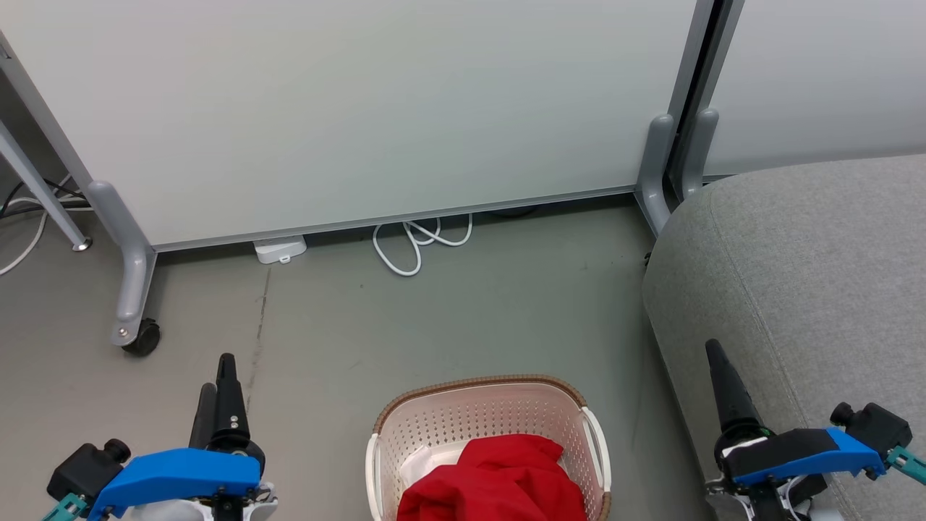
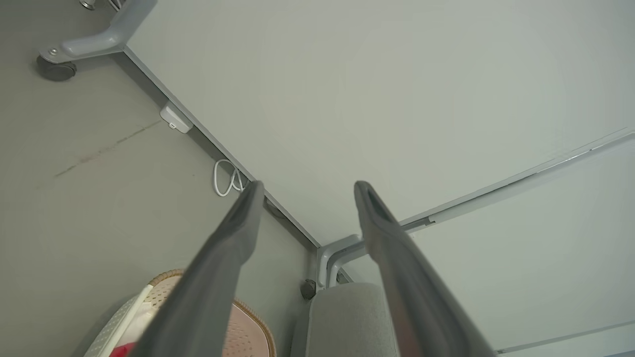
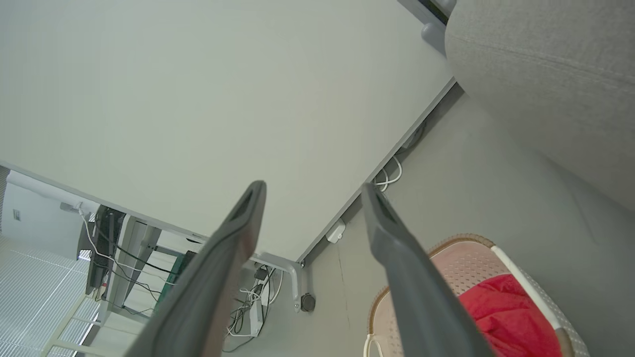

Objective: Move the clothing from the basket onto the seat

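Observation:
A cream basket (image 1: pixel 463 420) with a brown rim stands on the floor at the bottom centre, holding bright red clothing (image 1: pixel 499 481); a bit of white shows beside the red. The basket (image 3: pixel 461 263) and red clothing (image 3: pixel 506 317) also appear in the right wrist view, and the basket's rim (image 2: pixel 258 322) in the left wrist view. The light grey seat (image 1: pixel 803 275) fills the right side, also seen as the seat (image 2: pixel 347 317) and the seat (image 3: pixel 545 59). My left gripper (image 1: pixel 221 373) (image 2: pixel 307 191) stands open left of the basket, and my right gripper (image 1: pixel 716 354) (image 3: pixel 312 191) stands open over the seat's front corner. Both hold nothing.
A pale partition panel (image 1: pixel 347 108) on grey wheeled feet (image 1: pixel 134 318) runs across the back. A white cable loop (image 1: pixel 416 242) and a small white box (image 1: pixel 280 250) lie at its base. Grey floor (image 1: pixel 434 325) lies between partition and basket.

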Available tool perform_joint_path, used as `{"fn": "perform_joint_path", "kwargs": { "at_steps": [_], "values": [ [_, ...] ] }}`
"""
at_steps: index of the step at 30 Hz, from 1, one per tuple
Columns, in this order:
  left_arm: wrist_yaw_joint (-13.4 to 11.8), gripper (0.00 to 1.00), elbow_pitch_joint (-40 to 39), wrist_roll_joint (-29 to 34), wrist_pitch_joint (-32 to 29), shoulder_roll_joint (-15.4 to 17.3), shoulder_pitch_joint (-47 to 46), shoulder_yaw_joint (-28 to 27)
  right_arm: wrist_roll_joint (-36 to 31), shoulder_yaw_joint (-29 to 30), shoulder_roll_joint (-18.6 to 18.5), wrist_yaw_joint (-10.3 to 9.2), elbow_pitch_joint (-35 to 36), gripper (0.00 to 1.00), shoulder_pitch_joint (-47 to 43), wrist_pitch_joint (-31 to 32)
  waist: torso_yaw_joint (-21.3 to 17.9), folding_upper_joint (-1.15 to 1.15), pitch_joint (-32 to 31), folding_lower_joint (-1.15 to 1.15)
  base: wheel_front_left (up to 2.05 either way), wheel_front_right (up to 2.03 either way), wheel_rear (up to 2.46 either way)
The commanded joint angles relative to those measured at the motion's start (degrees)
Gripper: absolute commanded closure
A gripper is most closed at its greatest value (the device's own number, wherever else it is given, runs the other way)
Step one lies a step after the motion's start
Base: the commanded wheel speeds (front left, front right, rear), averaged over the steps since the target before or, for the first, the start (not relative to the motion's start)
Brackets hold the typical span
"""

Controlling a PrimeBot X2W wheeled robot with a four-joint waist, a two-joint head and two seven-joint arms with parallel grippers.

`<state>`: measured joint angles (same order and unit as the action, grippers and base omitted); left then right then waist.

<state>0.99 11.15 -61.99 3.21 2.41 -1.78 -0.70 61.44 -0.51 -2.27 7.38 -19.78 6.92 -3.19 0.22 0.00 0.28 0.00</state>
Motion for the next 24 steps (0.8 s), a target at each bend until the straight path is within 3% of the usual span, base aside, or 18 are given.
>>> {"fn": "perform_joint_path", "kwargs": {
  "at_steps": [1,24],
  "values": [
    [-0.25,0.00,-0.94,2.49,0.68,0.45,-0.48,0.54,-2.50,-0.34,-0.40,0.07,0.27,0.00,1.81,-0.68,0.00,0.00,-0.05,0.00,0.00,0.00,0.00],
    [-1.68,0.00,-0.51,23.55,4.71,0.51,0.88,3.07,-19.76,-1.91,-0.55,0.11,-1.72,0.00,2.75,-4.02,0.18,0.00,-0.34,0.00,0.00,0.00,0.00]
  ]
}}
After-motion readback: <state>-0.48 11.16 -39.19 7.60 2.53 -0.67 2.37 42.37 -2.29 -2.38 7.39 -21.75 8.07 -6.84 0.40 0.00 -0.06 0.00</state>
